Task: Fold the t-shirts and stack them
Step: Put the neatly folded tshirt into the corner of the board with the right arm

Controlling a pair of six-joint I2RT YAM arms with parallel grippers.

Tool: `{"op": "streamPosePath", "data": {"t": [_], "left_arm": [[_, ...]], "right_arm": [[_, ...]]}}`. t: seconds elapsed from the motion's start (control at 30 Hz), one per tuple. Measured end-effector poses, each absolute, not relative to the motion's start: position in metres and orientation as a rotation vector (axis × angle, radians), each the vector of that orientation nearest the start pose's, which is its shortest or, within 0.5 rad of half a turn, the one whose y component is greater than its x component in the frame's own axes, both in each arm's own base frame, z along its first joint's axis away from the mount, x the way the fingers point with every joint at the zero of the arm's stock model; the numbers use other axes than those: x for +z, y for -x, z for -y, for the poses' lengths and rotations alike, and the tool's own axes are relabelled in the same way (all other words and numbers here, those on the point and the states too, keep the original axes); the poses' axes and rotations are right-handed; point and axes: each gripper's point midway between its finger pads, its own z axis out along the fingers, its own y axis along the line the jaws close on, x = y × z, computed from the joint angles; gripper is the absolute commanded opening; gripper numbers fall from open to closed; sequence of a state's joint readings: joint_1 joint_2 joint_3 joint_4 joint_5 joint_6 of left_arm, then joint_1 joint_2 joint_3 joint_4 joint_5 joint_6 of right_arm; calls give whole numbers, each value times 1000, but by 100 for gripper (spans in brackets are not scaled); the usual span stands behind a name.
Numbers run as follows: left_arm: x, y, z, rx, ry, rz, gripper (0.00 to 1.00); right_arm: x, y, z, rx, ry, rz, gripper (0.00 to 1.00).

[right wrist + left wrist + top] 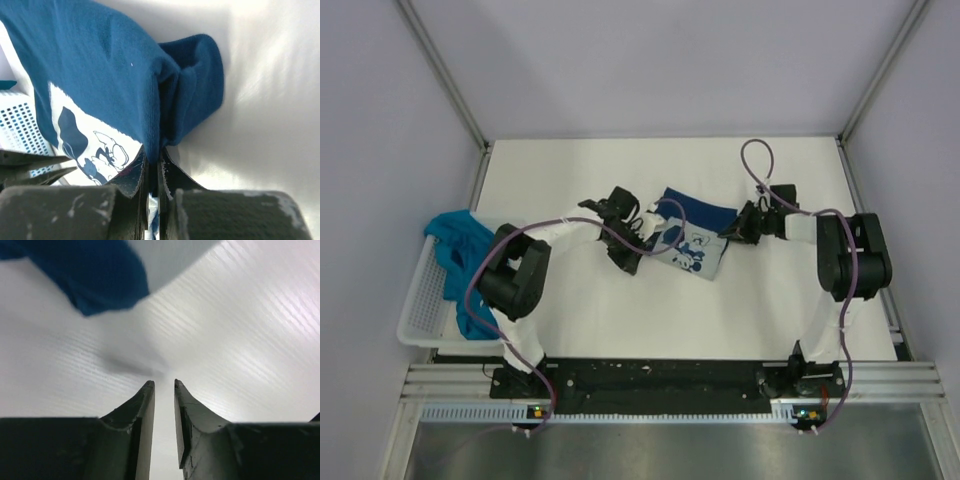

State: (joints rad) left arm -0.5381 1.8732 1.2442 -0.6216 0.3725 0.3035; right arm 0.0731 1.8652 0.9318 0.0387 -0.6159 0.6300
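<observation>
The dark navy t-shirt (692, 235) with a pale printed graphic lies partly folded at the middle of the white table (600, 320). My right gripper (735, 228) is shut on a fold at its right edge; in the right wrist view the navy cloth (115, 70) runs down between the closed fingertips (172, 172). My left gripper (630, 262) sits just left of the shirt, jaws a narrow gap apart and empty (164, 385) over bare table, with a navy corner (95, 275) beyond it. The teal t-shirt (460, 255) lies bunched in the basket at the left.
A white plastic lattice basket (420, 305) stands at the table's left edge and also shows in the right wrist view (20, 130). Metal frame posts and grey walls bound the back and sides. The arm bases sit on a black rail (660, 380) at the near edge.
</observation>
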Motion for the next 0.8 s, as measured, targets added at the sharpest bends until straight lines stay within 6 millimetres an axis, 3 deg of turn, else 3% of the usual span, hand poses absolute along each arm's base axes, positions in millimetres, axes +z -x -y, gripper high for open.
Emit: {"op": "streamPosePath", "data": {"t": [0.1,0.23,0.33,0.57,0.7,0.8], "left_arm": [[44,-286,225,-540,-1261,-2504,48],[76,-294,217,-481,-1257,-2412,50],[89,-302,207,-443,-1228,-2381,50],[89,-321,167,-356,-1107,-2446,50],[87,-323,157,-317,-1095,-2468,50],[88,-322,154,-295,-1104,-2470,51]], "right_arm": [[29,-396,-133,1013,-401,-2510,0],[33,-418,-102,891,-338,-2554,0],[33,-436,-75,725,-255,-2614,0],[36,-480,-12,253,21,-2703,0],[39,-498,27,52,51,-2713,0],[43,-512,67,-120,28,-2699,0]]}}
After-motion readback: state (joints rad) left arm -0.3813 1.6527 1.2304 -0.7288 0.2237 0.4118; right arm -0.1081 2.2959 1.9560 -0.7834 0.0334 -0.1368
